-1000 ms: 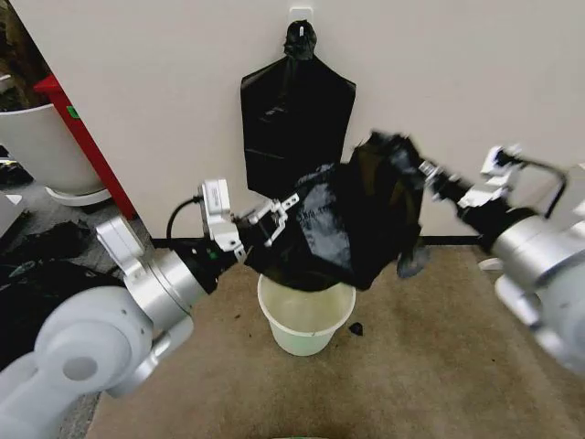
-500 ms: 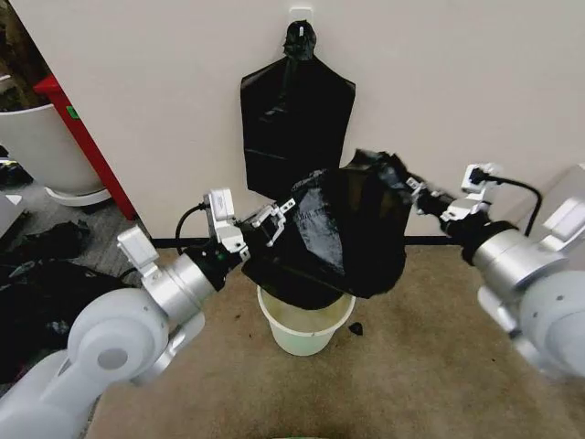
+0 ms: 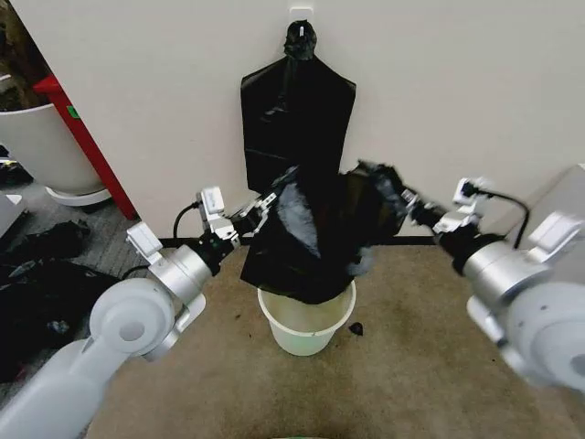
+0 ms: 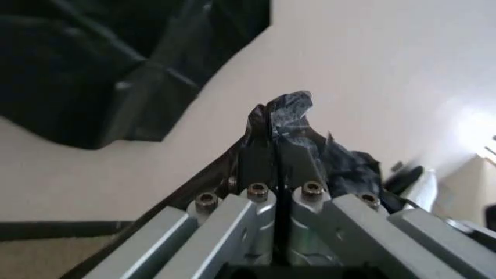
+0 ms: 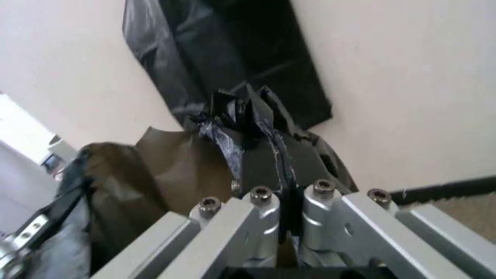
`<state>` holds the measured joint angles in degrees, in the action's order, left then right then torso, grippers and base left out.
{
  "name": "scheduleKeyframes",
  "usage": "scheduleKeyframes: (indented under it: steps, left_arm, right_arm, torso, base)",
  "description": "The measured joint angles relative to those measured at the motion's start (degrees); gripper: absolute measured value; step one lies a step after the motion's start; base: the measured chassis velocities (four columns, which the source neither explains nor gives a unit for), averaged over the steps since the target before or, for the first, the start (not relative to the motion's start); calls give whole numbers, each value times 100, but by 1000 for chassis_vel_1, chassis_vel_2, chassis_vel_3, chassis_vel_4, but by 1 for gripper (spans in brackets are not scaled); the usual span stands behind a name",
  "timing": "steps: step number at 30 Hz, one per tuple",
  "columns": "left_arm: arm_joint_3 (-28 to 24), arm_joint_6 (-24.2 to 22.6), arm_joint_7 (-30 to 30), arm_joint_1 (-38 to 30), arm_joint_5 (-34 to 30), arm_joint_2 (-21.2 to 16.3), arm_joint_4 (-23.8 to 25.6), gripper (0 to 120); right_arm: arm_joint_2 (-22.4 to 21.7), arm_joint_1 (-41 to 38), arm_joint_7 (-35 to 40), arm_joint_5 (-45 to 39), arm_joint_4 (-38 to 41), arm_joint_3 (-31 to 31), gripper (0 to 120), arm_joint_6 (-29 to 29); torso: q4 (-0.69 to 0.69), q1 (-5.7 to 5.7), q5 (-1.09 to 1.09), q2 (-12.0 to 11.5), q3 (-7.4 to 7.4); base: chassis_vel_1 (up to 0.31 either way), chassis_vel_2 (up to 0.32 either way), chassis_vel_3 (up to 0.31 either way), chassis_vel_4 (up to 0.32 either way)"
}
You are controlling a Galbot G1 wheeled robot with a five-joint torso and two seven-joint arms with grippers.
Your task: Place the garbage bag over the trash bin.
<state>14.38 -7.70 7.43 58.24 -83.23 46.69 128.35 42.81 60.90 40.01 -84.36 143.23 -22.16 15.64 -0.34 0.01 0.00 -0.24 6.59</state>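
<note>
The glossy black garbage bag (image 3: 315, 233) hangs stretched between my two grippers, just above the trash bin (image 3: 304, 322), a cream-white bucket on the tan carpet. My left gripper (image 3: 262, 205) is shut on the bag's left edge, and my right gripper (image 3: 405, 207) is shut on its right edge. In the left wrist view the fingers (image 4: 275, 154) pinch a crumpled tuft of the garbage bag (image 4: 291, 110). In the right wrist view the closed gripper (image 5: 259, 145) clamps the garbage bag (image 5: 147, 174), whose open mouth sags beside it. The bag's lower end hides the bin's far rim.
A bunch of black bags (image 3: 294, 110) hangs from a hook on the wall behind. A large white tub (image 3: 37, 146) and a red panel (image 3: 82, 137) stand at the left. Black plastic heaps (image 3: 37, 283) lie on grey carpet. A small black scrap (image 3: 357, 328) lies right of the bin.
Both grippers have moved lower and the bag has bunched up narrower, hanging more directly over the bin. The right arm has moved in toward the left.
</note>
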Motion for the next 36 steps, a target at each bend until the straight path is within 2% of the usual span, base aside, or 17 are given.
scheduleKeyframes:
  steps: [5, 10, 15, 18, 23, 29, 36]
  left_arm:
    - [70, 75, -66, 437, 376, 167, -283, 0]
    - [251, 58, 6, 931, 525, 298, -307, 0]
    - [644, 4, 172, 1474, 560, 413, -30, 0]
    - [1165, -41, 189, 2061, 657, 505, 325, 0]
    - [1683, -69, 6, 2828, 895, 668, 548, 0]
    - [1701, -7, -79, 3359, 1192, 959, 507, 0]
    - [1725, 16, -190, 3786, 1384, 1123, 560, 0]
  right_arm:
    - [173, 75, 58, 169, 0, 472, 0, -37]
    - [267, 439, 113, 281, -1, 499, 0, -33]
    - [328, 904, 241, 255, -1, 237, 0, 20]
    - [439, 1401, 224, 401, 0, -16, 0, 140]
    - [669, 1784, 277, 581, 0, 84, 0, 256]
    - [797, 2066, 503, 909, 0, 443, 0, 263]
    - [892, 2330, 585, 1120, 1, 370, 0, 263]
  torso:
    - [1, 0, 0, 0, 0]
    - [-1, 0, 0, 0, 0]
    - [0, 0, 0, 0, 0]
    - [-1, 0, 1, 0, -1]
    - [0, 0, 1, 0, -1]
    - [0, 0, 0, 0, -1]
    - [0, 0, 1, 0, -1]
  base:
    - [0, 0, 0, 0]
    - [0, 0, 0, 0]
    - [0, 0, 0, 0]
    - [0, 0, 0, 0]
    - [0, 0, 0, 0]
    - [0, 0, 0, 0]
    - [0, 0, 0, 0]
